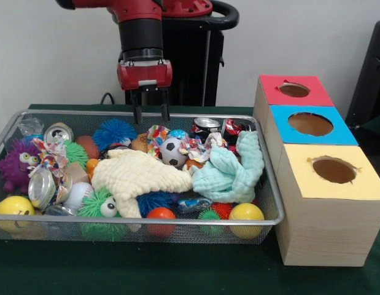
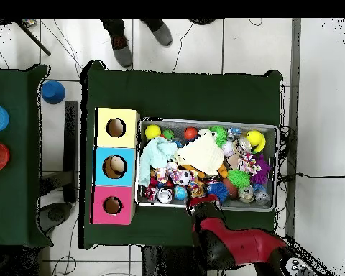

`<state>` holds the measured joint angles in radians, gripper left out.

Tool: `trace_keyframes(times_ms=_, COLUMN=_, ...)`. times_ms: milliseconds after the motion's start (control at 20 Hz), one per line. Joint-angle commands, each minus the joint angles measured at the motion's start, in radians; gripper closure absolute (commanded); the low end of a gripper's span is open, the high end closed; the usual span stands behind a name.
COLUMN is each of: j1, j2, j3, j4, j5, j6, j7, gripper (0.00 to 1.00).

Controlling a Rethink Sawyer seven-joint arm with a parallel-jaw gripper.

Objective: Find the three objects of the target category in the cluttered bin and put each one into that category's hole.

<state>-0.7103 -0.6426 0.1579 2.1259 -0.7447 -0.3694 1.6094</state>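
Your gripper hung open & empty over the bin's far edge, w/ toys, cloths & cans heaped below; the three-hole box sat just beside, ready for drops.

We can read no text, label or number anywhere; the crushed cans in the bin perhaps carry print, but it is illegible.
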Motion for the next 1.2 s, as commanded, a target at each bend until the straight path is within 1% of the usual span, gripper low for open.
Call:
trace_keyframes(times_ms=50, j1=0.033, j2=-0.095, j3=0.056, j4=-0.006, j5=0.110, j6=0.045, j7=0.215, gripper=0.00)
trace_keyframes(times_ms=400, j1=0.044, j2=-0.238, j3=0.126, j4=0.042, j5=0.202, j6=0.186, j7=0.209, gripper=0.00)
trace_keyframes(times_ms=600, j1=0.038, j2=-0.285, j3=0.160, j4=0.055, j5=0.237, j6=0.237, j7=0.197, gripper=0.00)
trace_keyframes(times_ms=850, j1=0.052, j2=-0.281, j3=0.160, j4=0.042, j5=0.271, j6=0.253, j7=0.191, gripper=0.00)
trace_keyframes(times_ms=1050, j1=0.065, j2=-0.251, j3=0.139, j4=0.034, j5=0.279, j6=0.219, j7=0.193, gripper=0.00)
trace_keyframes(times_ms=1100, j1=0.076, j2=-0.240, j3=0.123, j4=0.032, j5=0.284, j6=0.201, j7=0.194, gripper=0.00)
trace_keyframes(times_ms=1200, j1=0.085, j2=-0.234, j3=0.115, j4=0.028, j5=0.292, j6=0.197, j7=0.193, gripper=0.00)
